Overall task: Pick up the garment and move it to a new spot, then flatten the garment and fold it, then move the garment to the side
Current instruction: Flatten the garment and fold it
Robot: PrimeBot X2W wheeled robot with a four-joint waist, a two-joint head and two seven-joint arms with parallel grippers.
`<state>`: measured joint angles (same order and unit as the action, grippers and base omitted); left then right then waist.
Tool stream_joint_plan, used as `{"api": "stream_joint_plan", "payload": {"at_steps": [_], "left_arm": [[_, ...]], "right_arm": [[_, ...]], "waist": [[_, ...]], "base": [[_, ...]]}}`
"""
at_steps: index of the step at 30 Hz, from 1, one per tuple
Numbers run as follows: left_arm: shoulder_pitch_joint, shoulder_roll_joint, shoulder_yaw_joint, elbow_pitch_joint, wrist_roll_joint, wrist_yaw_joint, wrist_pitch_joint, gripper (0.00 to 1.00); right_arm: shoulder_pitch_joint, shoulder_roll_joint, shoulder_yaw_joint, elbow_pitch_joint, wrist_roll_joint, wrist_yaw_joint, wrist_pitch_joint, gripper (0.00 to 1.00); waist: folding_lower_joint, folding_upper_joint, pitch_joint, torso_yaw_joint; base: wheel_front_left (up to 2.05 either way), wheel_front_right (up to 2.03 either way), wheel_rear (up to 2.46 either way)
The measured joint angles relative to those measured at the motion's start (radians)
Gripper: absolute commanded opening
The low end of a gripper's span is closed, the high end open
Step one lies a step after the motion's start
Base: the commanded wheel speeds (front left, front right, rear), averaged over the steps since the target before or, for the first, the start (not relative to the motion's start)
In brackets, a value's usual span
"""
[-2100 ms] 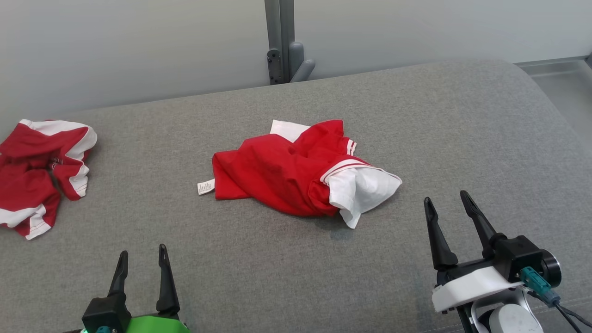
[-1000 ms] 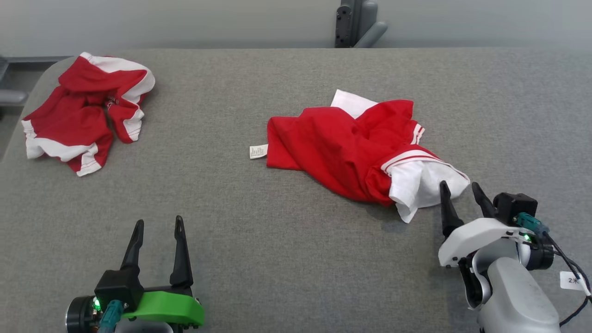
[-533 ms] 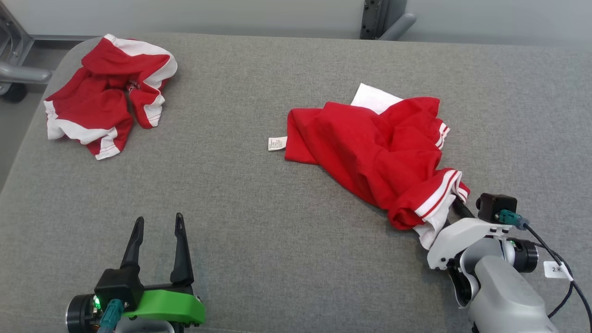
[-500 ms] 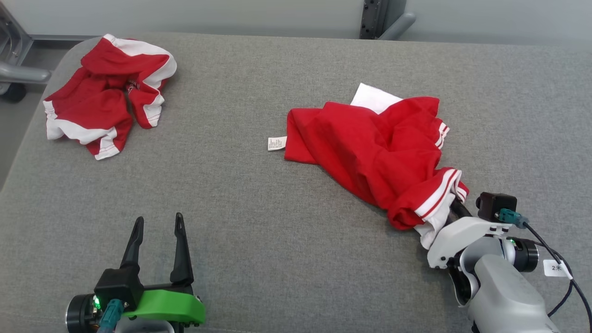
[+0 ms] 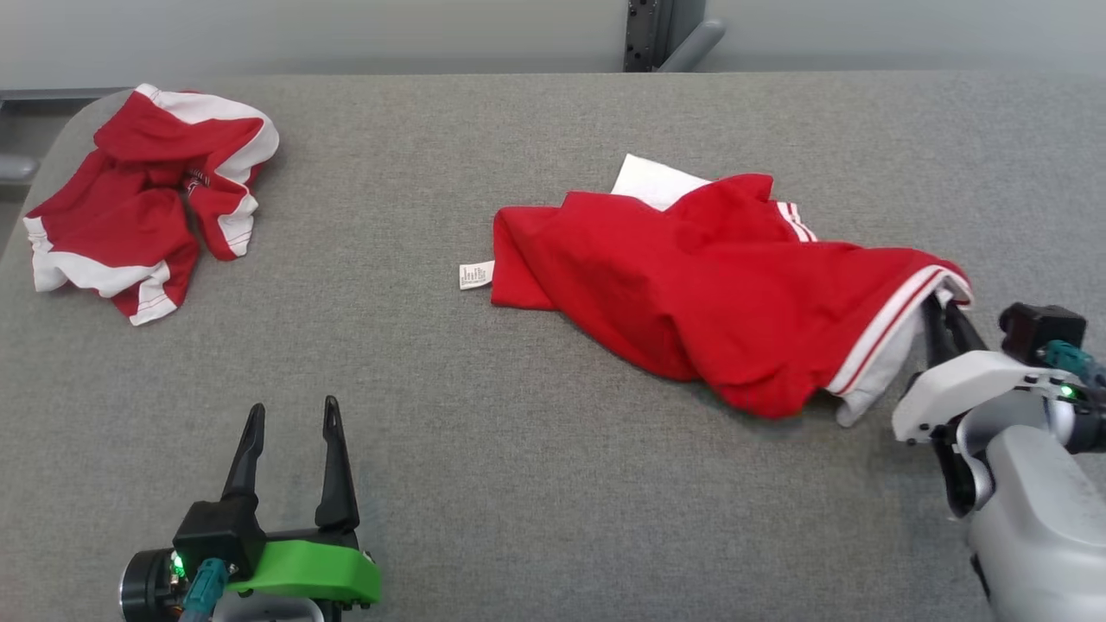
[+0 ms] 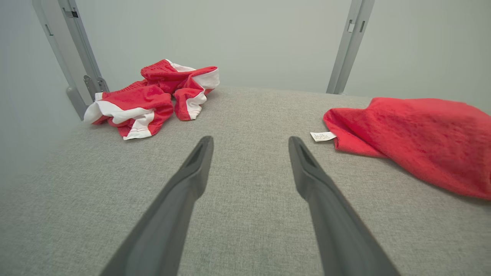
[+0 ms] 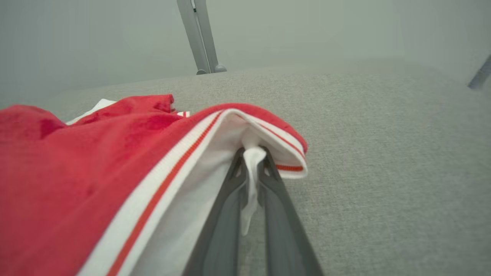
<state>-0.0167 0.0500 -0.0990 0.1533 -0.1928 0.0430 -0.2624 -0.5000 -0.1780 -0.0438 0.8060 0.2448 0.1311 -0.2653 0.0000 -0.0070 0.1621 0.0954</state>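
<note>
Cloth from the garment [image 5: 717, 302] is clamped in the right pincer [image 5: 942, 318], whose two dark fingers [image 7: 226, 214] are pressed together on the white inner layer just under the striped red and white hem. In the right wrist view a fold of white fabric is squeezed between them, and the hem arches over their tips.

The garment, red with white trim, lies over the grey tabletop [image 5: 518, 484] from the centre of the head view out toward 3 o'clock. Its gripped end is raised a little, while the rest lies rumpled on the surface. A small white label [image 5: 474, 276] sticks out at its 9 o'clock edge, and a white corner shows at its 12 o'clock side.

The left pincer [image 5: 292, 415] sits at 7 o'clock in the head view, fingers spread wide with nothing between them, well apart from the garment. A second red and white garment [image 5: 138, 199] lies crumpled at 10 o'clock near the tabletop's far corner. A grey metal post [image 5: 661, 34] stands beyond the far edge at 12 o'clock.
</note>
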Motion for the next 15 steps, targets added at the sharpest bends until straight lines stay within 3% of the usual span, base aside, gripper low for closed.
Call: {"api": "stream_joint_plan", "payload": {"at_steps": [6, 14, 15], "left_arm": [[0.000, 0.000, -0.009, 0.001, 0.000, -0.001, 0.000, 1.00], [0.000, 0.000, -0.014, 0.007, 0.004, -0.007, 0.000, 1.00], [0.000, 0.000, -0.014, 0.007, 0.005, -0.007, 0.000, 1.00]], "right_arm": [[0.018, -0.095, -0.077, -0.001, -0.063, 0.000, 0.000, 0.00], [0.003, -0.173, -0.141, 0.094, -0.174, 0.000, 0.000, 0.00], [-0.001, -0.177, -0.154, 0.092, -0.194, 0.000, 0.000, 0.09]], "waist": [[0.0000, 0.0000, -0.007, -0.016], [0.0000, 0.0000, -0.001, -0.004], [0.0000, 0.0000, 0.000, -0.002]], "base": [[0.00, 0.00, 0.00], [0.00, 0.00, 0.00], [0.00, 0.00, 0.00]]}}
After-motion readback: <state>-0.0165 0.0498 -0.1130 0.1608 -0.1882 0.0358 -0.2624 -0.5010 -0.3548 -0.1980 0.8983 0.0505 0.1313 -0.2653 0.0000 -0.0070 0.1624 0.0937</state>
